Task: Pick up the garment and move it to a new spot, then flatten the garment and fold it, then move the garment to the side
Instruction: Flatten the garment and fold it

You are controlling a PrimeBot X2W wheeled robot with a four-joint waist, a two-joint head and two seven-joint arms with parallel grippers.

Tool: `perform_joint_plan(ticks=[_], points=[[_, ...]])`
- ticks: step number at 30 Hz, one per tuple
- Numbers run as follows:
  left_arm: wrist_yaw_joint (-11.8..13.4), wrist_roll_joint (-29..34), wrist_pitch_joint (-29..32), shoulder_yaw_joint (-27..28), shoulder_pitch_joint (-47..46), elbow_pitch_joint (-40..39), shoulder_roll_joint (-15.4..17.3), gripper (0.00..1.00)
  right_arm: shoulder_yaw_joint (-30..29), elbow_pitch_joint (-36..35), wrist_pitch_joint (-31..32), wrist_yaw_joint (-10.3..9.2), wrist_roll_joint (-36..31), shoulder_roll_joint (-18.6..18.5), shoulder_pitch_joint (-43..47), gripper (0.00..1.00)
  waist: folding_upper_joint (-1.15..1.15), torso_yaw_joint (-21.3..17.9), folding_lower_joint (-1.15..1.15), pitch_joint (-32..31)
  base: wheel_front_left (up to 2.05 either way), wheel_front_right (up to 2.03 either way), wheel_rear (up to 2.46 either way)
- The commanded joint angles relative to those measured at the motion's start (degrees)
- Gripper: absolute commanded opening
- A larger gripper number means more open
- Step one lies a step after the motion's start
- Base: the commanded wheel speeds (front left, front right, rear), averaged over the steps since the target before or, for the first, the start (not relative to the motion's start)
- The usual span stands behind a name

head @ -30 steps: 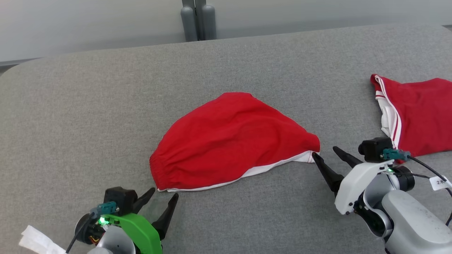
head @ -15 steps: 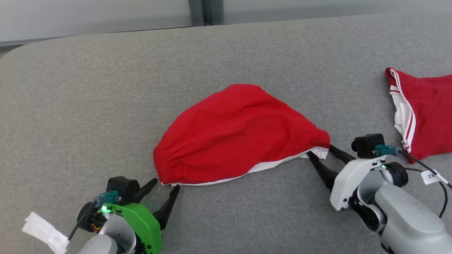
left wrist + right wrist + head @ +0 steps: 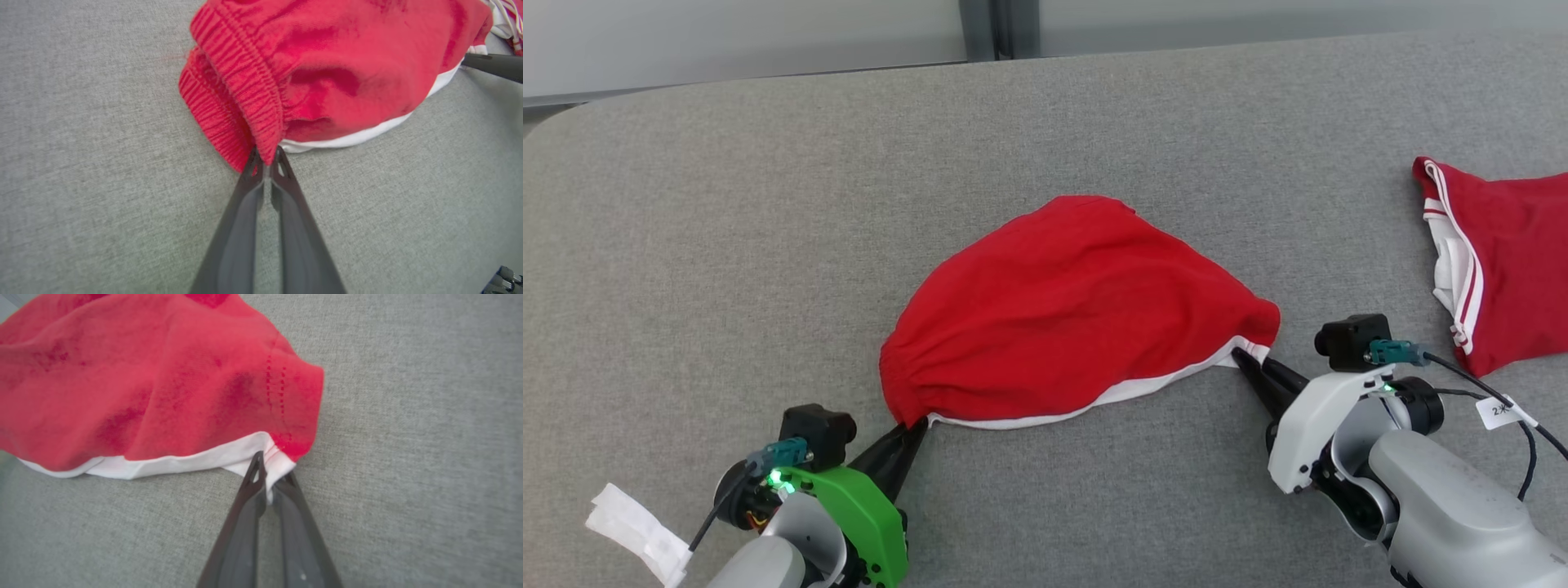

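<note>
The left gripper (image 3: 266, 159) has its fingers pressed together on the near corner of the ribbed waistband (image 3: 241, 85). The right gripper (image 3: 269, 475) pinches the white hem (image 3: 175, 463) at the opposite corner, its fingers likewise closed on cloth. Between the two lies the red garment (image 3: 1070, 314), bunched into a rounded mound near the middle of the grey surface (image 3: 768, 204), and a second red piece (image 3: 1503, 269) with white stripes lies well apart on the robot's right.
</note>
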Motion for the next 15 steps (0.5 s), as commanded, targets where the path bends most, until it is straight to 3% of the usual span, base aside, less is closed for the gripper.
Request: perform_joint_plan(ticks=[1,8,15], points=[[-0.1,-1.0,-0.3,-0.4,-0.8,0.6,0.6,0.0,0.8,0.4,-0.7,0.03,0.9,-0.2,-0.4,0.0,0.0,0.0,0.0,-0.5,0.0,0.0,0.0],[-0.1,-3.7,-2.5,-0.3,0.9,-2.5,2.3,0.0,2.5,-1.2,-5.4,0.03,3.4,-2.3,-0.4,0.0,0.0,-0.1,0.0,-3.5,0.0,0.0,0.0],[0.0,-6.0,-1.0,2.8,-0.6,-13.0,7.3,0.0,0.8,-8.0,-7.5,0.03,8.5,-6.0,0.8,0.0,0.0,-0.5,0.0,-5.1,0.0,0.0,0.0]])
